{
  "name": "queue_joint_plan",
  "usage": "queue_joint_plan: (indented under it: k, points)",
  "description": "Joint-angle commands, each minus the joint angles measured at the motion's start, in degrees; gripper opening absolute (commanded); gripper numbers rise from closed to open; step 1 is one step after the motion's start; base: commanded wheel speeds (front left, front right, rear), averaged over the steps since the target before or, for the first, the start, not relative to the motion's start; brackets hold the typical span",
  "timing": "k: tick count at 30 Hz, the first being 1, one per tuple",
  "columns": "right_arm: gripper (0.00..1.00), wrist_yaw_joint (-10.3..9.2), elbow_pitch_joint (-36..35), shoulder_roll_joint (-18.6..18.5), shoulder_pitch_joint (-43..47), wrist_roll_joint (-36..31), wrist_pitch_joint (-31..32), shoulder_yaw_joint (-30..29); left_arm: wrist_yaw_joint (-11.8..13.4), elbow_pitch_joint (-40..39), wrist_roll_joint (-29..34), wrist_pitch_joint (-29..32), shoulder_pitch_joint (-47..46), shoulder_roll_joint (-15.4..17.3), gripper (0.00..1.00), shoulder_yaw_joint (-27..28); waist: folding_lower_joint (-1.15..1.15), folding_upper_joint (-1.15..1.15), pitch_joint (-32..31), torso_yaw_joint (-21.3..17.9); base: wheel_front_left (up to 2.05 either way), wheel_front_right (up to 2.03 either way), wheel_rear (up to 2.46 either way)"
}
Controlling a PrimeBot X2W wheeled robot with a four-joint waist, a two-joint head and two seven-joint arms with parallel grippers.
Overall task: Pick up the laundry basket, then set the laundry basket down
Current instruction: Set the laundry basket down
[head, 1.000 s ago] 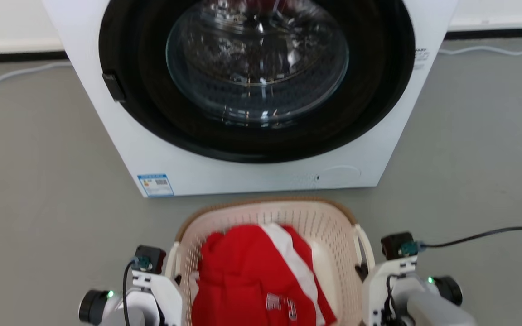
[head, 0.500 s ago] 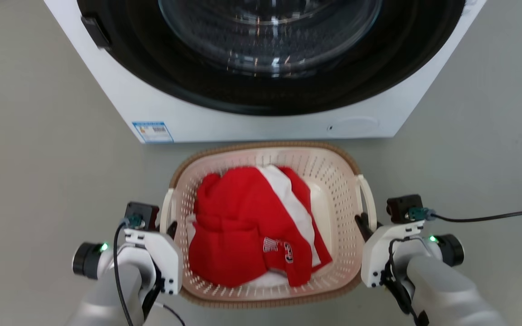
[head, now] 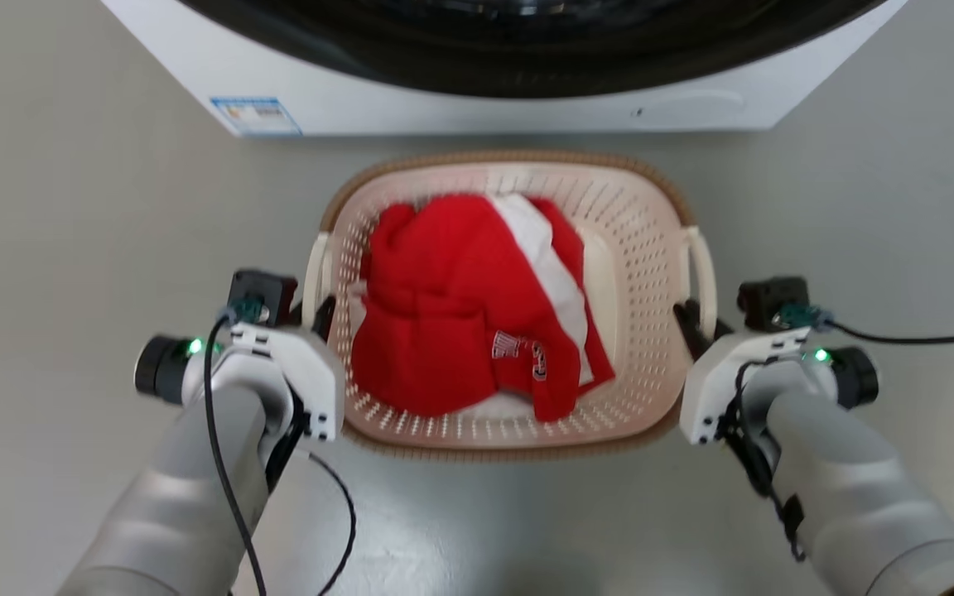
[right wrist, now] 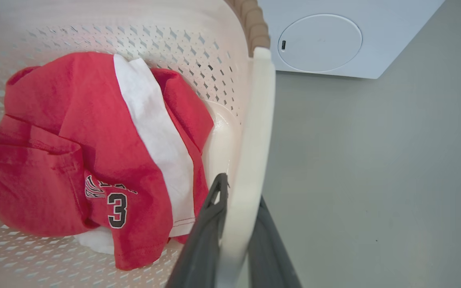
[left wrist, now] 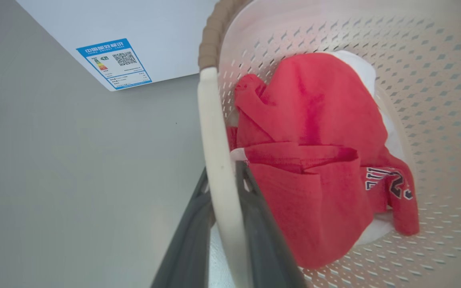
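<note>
Squarely before the white washer (head: 477, 112), the laundry basket (head: 651, 273) was framed between both arms. The left gripper (left wrist: 222, 173) was clamped narrowly on the left loop handle (left wrist: 217, 128), and the right gripper (right wrist: 241, 190) was pinched likewise on the right loop handle (right wrist: 257, 116). A red shirt (head: 444, 306) with a white stripe and the numeral 3 lay crumpled inside. Whether the basket rested on the grey floor (head: 71, 207) or hung just clear of it could not be told.
</note>
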Motion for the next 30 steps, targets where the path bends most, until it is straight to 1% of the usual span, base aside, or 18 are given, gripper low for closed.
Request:
queue_joint_plan:
  k: [1, 5, 9, 13, 30]
  points:
    - [0.0, 0.35, -0.51, -0.27, -0.77, -1.25, -0.91, 0.08, 0.54, -1.51, 1.01, -0.84, -2.89, 2.32, 0.0, 1.53, 0.0, 0.0, 4.01, 0.75, 0.0, 0.0, 0.0]
    - [0.0, 0.35, -0.51, -1.2, -3.88, -3.41, -1.15, -1.65, 0.92, -3.97, 2.26, -0.85, -5.22, 3.03, 0.0, 3.01, 0.0, 0.0, 8.19, 1.11, 0.0, 0.0, 0.0]
    - [0.0, 0.35, -0.5, -1.47, -5.73, -5.66, -1.37, -3.45, 1.49, -6.18, 3.63, -0.85, -5.81, 3.53, 0.0, 4.89, 0.0, 0.0, 10.83, 1.32, 0.0, 0.0, 0.0]
    - [0.0, 0.35, -0.5, -1.27, -7.11, -7.86, -1.49, -5.1, 1.35, -7.07, 4.98, -0.85, -6.16, 3.59, 0.0, 6.31, 0.0, 0.0, 12.96, 1.34, 0.0, 0.0, 0.0]
    - [0.0, 0.35, -0.5, -0.11, -7.94, -15.33, -1.67, -11.75, 0.44, -8.8, 9.85, -0.85, -7.02, 3.18, 0.0, 11.94, 0.0, 0.0, 16.65, 0.66, 0.0, 0.0, 0.0]
